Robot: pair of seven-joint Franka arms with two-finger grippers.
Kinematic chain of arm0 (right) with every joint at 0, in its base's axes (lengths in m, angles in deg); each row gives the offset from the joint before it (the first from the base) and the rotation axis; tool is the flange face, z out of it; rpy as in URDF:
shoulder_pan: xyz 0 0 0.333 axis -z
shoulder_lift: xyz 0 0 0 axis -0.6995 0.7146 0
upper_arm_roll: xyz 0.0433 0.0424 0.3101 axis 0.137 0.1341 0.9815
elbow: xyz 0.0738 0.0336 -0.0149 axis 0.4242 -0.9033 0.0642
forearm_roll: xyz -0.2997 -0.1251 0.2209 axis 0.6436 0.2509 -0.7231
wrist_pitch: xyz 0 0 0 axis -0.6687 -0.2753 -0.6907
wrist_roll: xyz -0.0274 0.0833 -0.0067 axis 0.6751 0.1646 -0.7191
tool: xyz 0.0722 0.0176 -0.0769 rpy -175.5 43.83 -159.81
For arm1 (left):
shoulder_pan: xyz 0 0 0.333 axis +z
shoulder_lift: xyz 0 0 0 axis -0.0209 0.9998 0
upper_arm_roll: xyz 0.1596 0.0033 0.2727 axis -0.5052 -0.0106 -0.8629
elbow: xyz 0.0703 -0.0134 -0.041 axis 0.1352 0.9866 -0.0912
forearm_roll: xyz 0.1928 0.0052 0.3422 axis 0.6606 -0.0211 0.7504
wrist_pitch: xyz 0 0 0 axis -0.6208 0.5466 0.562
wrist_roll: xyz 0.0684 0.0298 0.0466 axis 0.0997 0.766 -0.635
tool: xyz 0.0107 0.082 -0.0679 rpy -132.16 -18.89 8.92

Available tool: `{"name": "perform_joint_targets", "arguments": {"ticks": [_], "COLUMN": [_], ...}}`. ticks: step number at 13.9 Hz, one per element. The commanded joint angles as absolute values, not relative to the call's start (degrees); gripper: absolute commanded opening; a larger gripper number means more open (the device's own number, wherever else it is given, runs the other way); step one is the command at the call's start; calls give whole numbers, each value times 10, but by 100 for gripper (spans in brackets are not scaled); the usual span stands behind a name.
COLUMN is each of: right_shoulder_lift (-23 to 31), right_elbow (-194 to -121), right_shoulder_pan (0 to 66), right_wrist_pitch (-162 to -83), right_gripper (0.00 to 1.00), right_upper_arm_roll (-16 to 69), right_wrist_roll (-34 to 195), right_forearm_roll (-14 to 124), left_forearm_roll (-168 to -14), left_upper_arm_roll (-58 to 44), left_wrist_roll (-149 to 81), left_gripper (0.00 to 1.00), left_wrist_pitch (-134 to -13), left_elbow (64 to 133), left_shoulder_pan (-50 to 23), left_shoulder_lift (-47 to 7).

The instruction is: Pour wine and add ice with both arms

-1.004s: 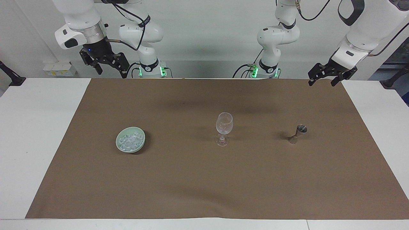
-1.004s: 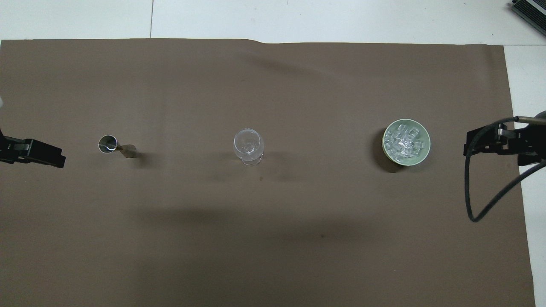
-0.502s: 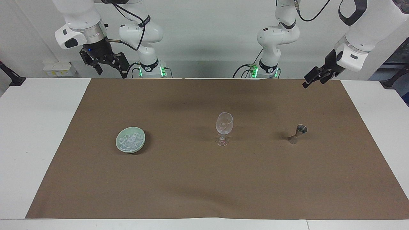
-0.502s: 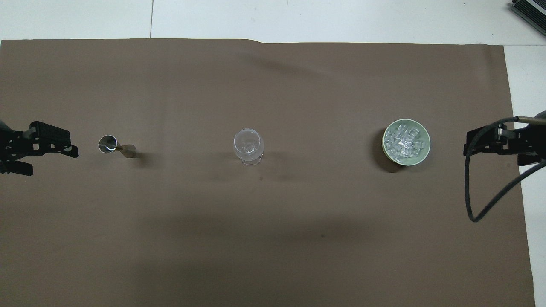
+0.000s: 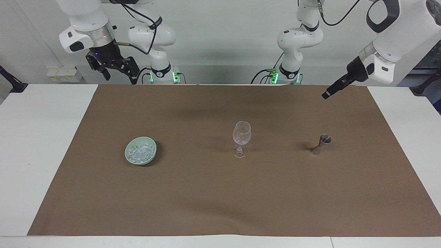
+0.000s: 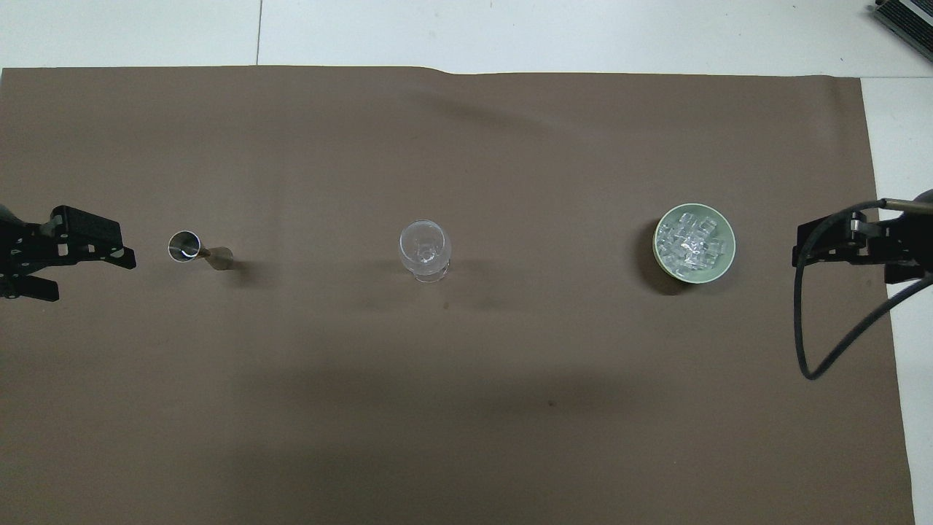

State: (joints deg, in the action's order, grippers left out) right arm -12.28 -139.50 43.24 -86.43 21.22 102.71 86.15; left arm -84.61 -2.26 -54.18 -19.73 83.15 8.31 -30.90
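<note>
Facing view – jigger (image 5: 320, 144), wine glass (image 5: 241, 137), bowl (image 5: 140, 151)

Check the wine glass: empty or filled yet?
Empty: the upright wine glass shows clear through, no liquid or ice inside.

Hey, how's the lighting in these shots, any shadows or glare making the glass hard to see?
Facing view: even light; the wine glass and the jigger each cast a soft shadow on the brown mat. Overhead view: the glass looks faint against the mat, and the bowl of ice casts a dark crescent shadow.
</note>
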Motion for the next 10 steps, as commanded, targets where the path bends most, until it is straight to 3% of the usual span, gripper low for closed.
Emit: {"name": "perform_joint_targets", "arguments": {"ticks": [1, 10], "right_shoulder_lift": [-134, -134], "right_elbow": [-1408, -1408], "right_shoulder_pan": [439, 439], "right_wrist_pitch": [-874, -874], "right_gripper": [100, 100], "right_upper_arm_roll": [211, 211], "right_wrist_roll": [1019, 1018], "right_forearm_roll": [845, 845], "left_forearm_roll": [-905, -1010], "left_upper_arm_roll": [-21, -21], "left_wrist_roll": [-564, -712], "left_gripper": [100, 100], "left_wrist_pitch": [-196, -273], "left_elbow": [834, 842], "left_shoulder_pan": [139, 217], "left_shoulder_lift": [-280, -160]}}
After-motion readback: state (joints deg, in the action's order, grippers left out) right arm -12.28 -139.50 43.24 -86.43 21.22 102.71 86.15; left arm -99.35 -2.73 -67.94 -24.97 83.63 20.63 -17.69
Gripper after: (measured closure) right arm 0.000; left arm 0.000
